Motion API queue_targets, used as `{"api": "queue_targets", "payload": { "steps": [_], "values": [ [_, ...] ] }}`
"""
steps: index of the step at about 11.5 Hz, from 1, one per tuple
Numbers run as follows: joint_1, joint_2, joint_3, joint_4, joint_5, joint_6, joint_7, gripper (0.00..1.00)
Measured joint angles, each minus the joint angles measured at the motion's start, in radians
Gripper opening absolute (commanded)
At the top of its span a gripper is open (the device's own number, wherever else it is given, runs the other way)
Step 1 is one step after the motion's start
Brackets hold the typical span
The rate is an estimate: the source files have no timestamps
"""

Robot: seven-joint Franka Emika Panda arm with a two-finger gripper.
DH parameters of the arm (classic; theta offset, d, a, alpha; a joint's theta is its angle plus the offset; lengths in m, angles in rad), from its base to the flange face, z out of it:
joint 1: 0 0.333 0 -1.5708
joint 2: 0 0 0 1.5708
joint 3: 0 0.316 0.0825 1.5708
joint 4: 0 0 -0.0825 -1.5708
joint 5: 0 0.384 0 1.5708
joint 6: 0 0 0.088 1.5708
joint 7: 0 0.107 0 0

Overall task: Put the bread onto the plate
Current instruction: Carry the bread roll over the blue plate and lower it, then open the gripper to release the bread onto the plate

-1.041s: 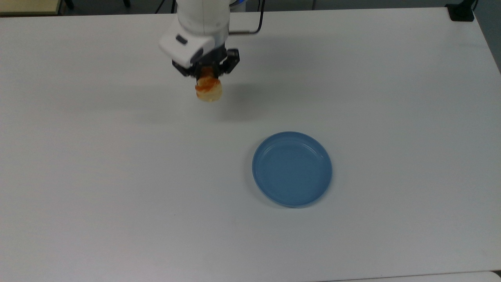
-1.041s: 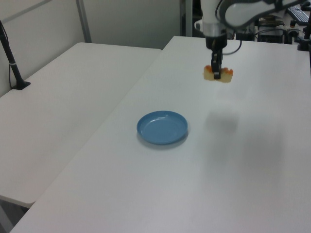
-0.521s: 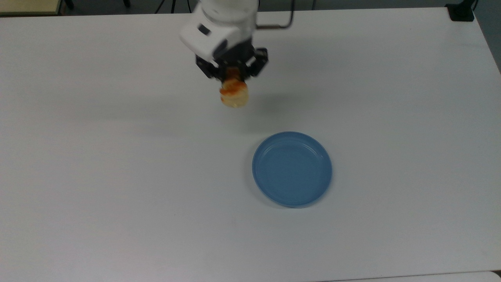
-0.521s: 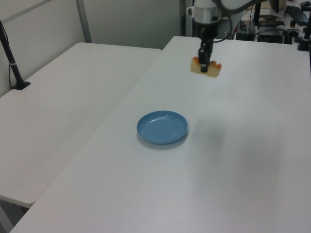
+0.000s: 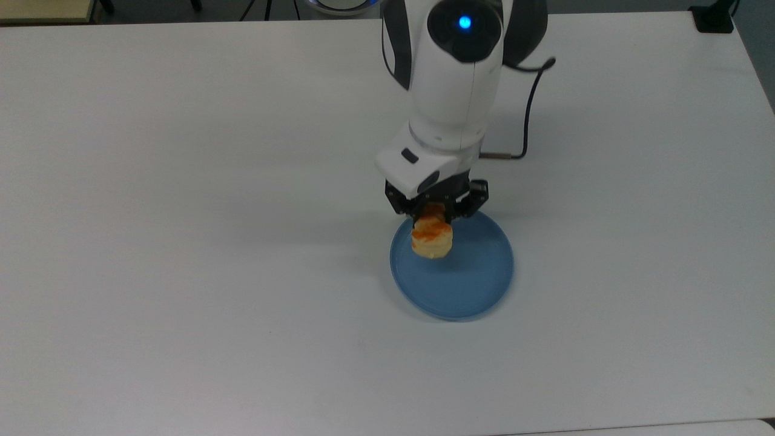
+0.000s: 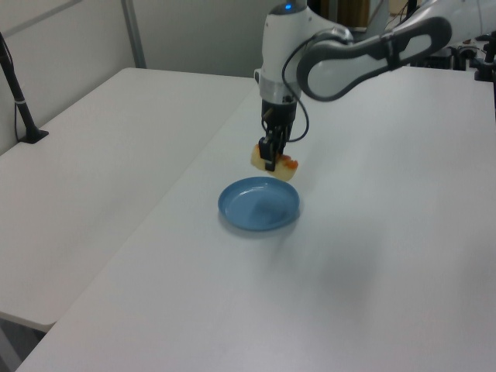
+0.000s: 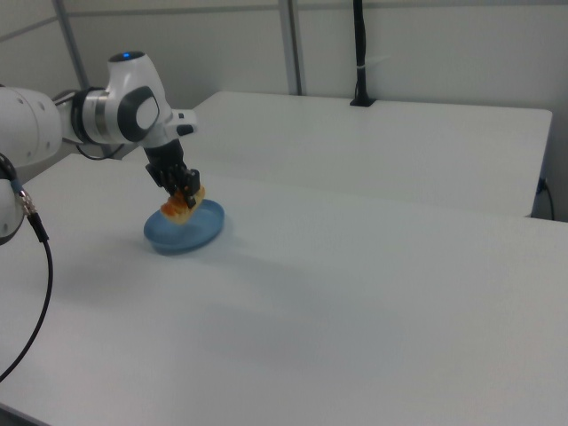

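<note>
The bread (image 5: 432, 239), a pale-yellow bun with orange glaze, hangs in my gripper (image 5: 435, 213), which is shut on its middle. It hovers over the far part of the blue plate (image 5: 466, 284), just inside the rim on the top view's upper side. From the left view the bread (image 6: 275, 161) hangs a little above the plate (image 6: 259, 208) at its far edge. The right view has the bread (image 7: 182, 203) held close over the plate (image 7: 188, 232), with the gripper (image 7: 184, 191) pointing down.
The plate lies on a wide white table (image 5: 181, 242). A second white table (image 6: 93, 155) adjoins it on the left view's left. A black post (image 6: 19, 97) stands partway along that table's outer edge. The arm's cable (image 5: 530, 115) loops beside the wrist.
The arm has carried the bread from the table's far side toward the plate, moving down and to the right in the top view, and it now hangs lower, over the plate's far rim.
</note>
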Motion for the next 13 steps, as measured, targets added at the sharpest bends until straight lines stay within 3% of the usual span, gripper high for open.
{"api": "queue_targets", "payload": {
  "steps": [2,3,6,9,13],
  "values": [
    [0.001,0.06,-0.001,0.001,0.0,0.054,0.017,0.72],
    [0.006,0.089,-0.001,0.001,-0.001,0.078,0.017,1.0],
    [0.035,0.137,-0.001,0.001,-0.006,0.116,0.019,1.0],
    [0.034,0.114,-0.012,0.031,-0.006,0.105,0.023,1.0],
    [-0.035,-0.144,-0.023,0.037,-0.017,-0.275,-0.022,1.0]
  ]
}}
